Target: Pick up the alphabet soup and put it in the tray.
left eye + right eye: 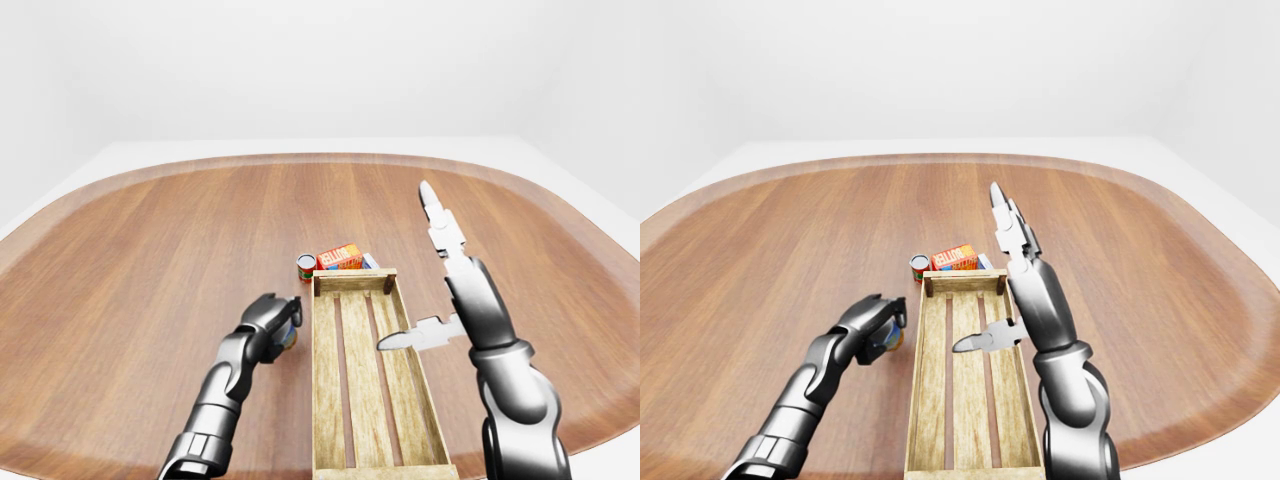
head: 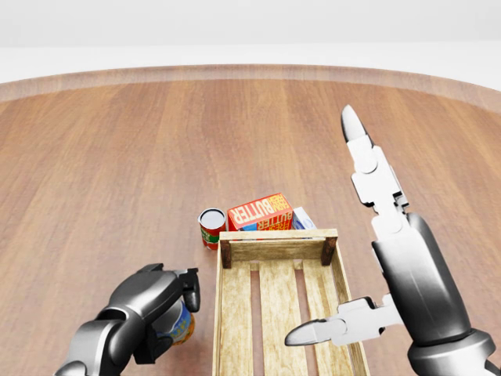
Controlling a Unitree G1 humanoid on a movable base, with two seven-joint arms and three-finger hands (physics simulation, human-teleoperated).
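Observation:
The alphabet soup can [image 2: 182,324], with a blue and yellow label, is held upright just above the table at the lower left of the head view. My dark left hand [image 2: 153,307] is shut round it and hides most of it. The can stands a little left of the wooden slatted tray [image 2: 278,235], which holds nothing. My right hand [image 2: 335,235] hovers open over the tray's right side, one finger pointing up the view and the thumb [image 2: 313,332] reaching left across the slats.
A red can [image 2: 211,225] with a green band stands at the tray's top-left corner. An orange butter box [image 2: 260,211] and a white-blue carton [image 2: 304,218] lie against the tray's top end. The round wooden table [image 1: 150,250] spreads wide on all sides.

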